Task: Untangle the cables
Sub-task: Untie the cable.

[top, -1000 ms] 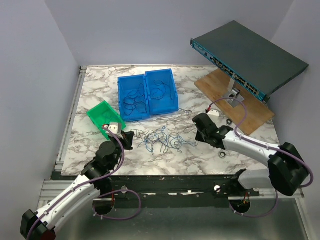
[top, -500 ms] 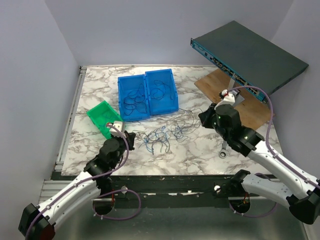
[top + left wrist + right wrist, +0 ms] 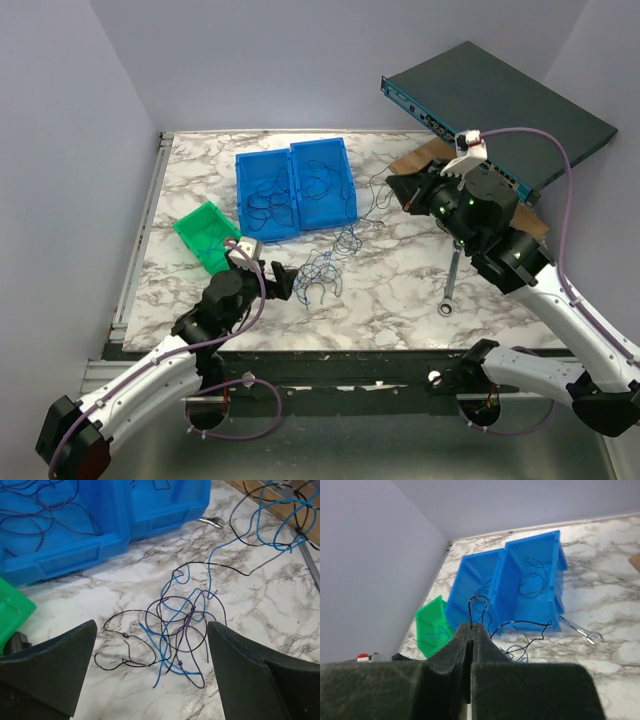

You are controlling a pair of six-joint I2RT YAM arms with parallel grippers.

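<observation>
Where the right hand (image 3: 471, 626) pinches the cables (image 3: 192, 611), their ends are hidden.

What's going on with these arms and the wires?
Two arms are working on a tangle of thin cables on the marble table. The right gripper is shut on a few strands, holding them up. The left gripper hangs open just to the left of the knot. More wires lie in two blue bins.
</observation>
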